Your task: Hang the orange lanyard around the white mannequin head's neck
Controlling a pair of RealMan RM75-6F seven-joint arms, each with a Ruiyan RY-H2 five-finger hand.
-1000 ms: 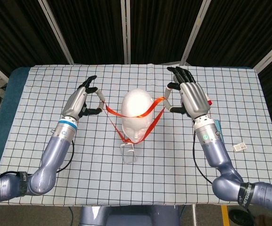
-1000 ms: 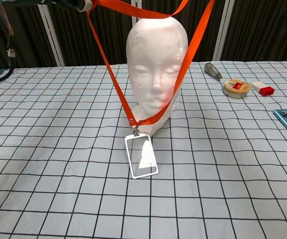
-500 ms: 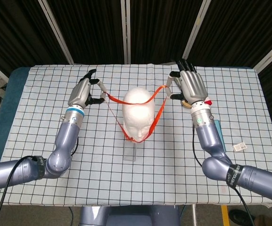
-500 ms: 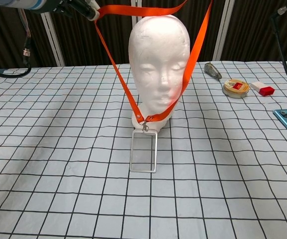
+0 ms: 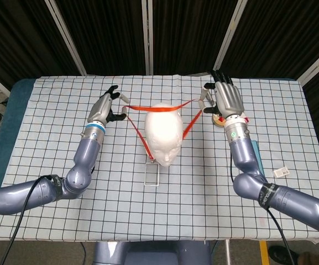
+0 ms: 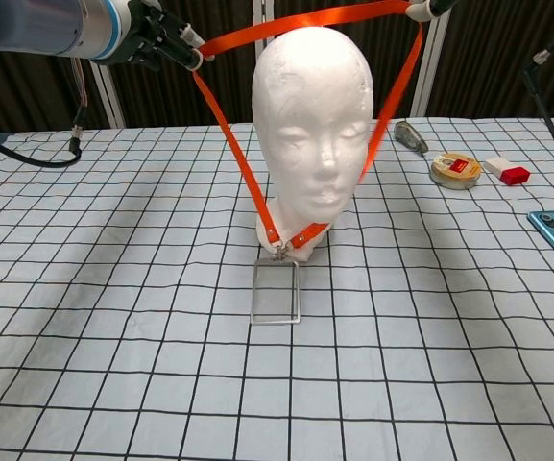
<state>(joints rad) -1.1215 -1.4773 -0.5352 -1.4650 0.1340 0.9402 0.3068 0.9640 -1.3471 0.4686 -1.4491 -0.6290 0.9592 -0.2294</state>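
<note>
While the lanyard (image 5: 158,109) is stretched wide over the crown of the mannequin head (image 5: 163,133), the step in hand looks like passing the loop over the top, with the lowering to the neck not yet done. The left robot hand (image 5: 105,107) holds the strap looped over its thumb tip on one side, and the right robot hand (image 5: 224,99) pinches it on the other, so the band runs taut between them, just behind the top of the head. From each robot hand the strap slopes down and inward to meet below the chin, where the clear badge holder (image 6: 276,292) lies flat on the tabletop (image 6: 113,317). Next, I judge, both robot hands must carry the rear span further back past the skull, then drop it together and let go behind the neck.
</note>
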